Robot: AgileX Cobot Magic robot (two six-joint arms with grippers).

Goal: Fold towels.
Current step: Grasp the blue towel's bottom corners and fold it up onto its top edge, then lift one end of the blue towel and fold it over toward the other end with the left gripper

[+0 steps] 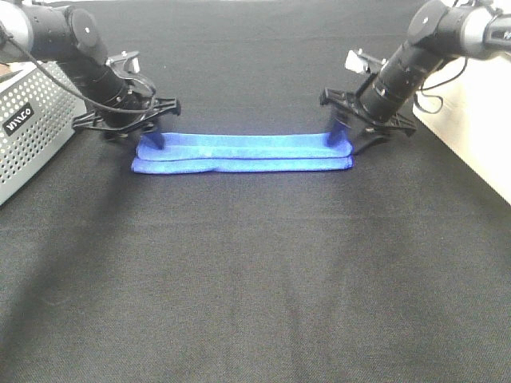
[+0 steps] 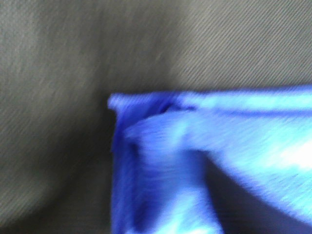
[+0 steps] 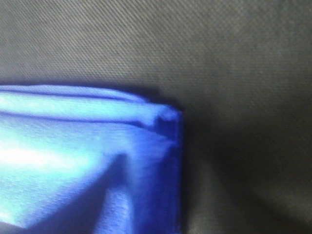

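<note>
Black woven table cover (image 1: 255, 303): fills high view; sole work surface.

Blue microfibre towel (image 1: 239, 153): doubled lengthwise into narrow strip, 2 layers showing. Lies flat, just toward 12 o'clock from table centre.
- Risk: layers not flush. Lower layer peeks out along 6 o'clock side, and corners look bunched in both wrist views. If one end gets lifted or dragged ahead of the other, fold prob. slides open or twists. A pinch catching top layer only would peel it off.
- Long axis runs 9–3 o'clock, one end toward each arm; short side 12–6.

Grey perforated metal box (image 1: 32, 132): table edge at 9–10 o'clock, apart from towel. Poss. clash w/ left arm on a wide swing.

Left gripper (image 1: 152, 137): at towel's 9 o'clock end, tips down by the corner. Finger spread: about half open, wrist view shows no fingers.

Right gripper (image 1: 345, 134): at 3 o'clock end, same posture. Finger spread: a bit over half open.
</note>
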